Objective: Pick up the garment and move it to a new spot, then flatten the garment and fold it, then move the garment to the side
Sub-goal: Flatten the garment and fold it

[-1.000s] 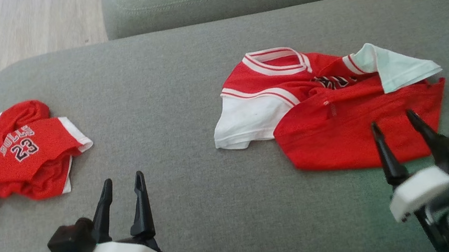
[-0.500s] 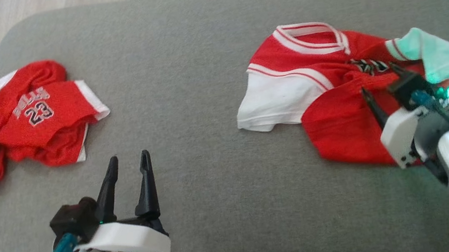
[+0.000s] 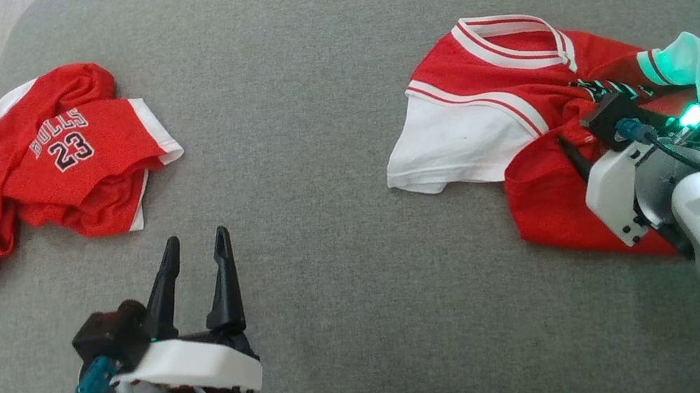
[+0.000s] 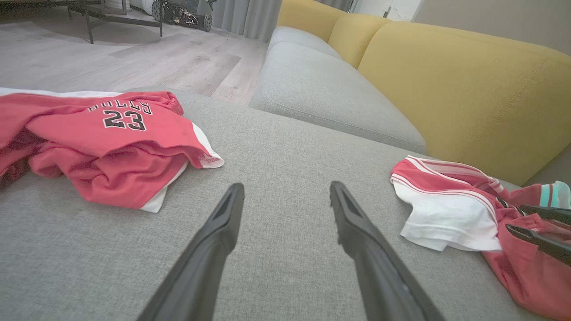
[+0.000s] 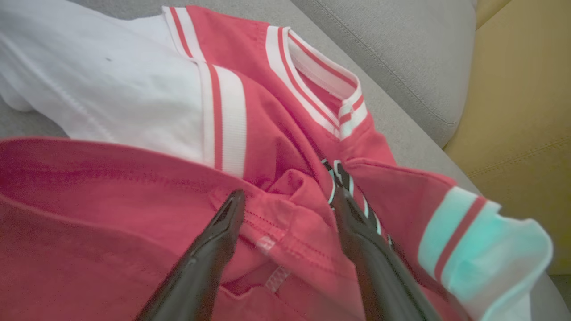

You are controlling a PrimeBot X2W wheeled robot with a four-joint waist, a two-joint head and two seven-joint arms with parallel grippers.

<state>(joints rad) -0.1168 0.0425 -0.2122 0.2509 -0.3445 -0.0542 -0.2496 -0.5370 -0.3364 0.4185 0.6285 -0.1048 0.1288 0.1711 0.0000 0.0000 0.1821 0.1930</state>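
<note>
1. My right jaws are spread wide, straddling a red fold of the crumpled garment (image 3: 466, 84) on the grey sofa cushion (image 3: 304, 90).
2. Left jaws open too, hovering over the cushion.

Wide stretch of bare grey cushion (image 3: 319, 180) down the middle, plenty of room to pass there. The left gripper (image 3: 196, 236) sits over that bare patch, fingers spread, nothing between them or just ahead. Off to its left, the crumpled numbered shirt (image 3: 54, 168) takes up the cushion's left end, close to the edge. On the right, the rumpled striped shirt (image 3: 467, 91) is in the way: the right gripper (image 5: 287, 194) is low over its bunched middle, fingers apart with a raised fold between them. Beyond it, the yellow backrest (image 4: 446, 89) closes off the far side.
</note>
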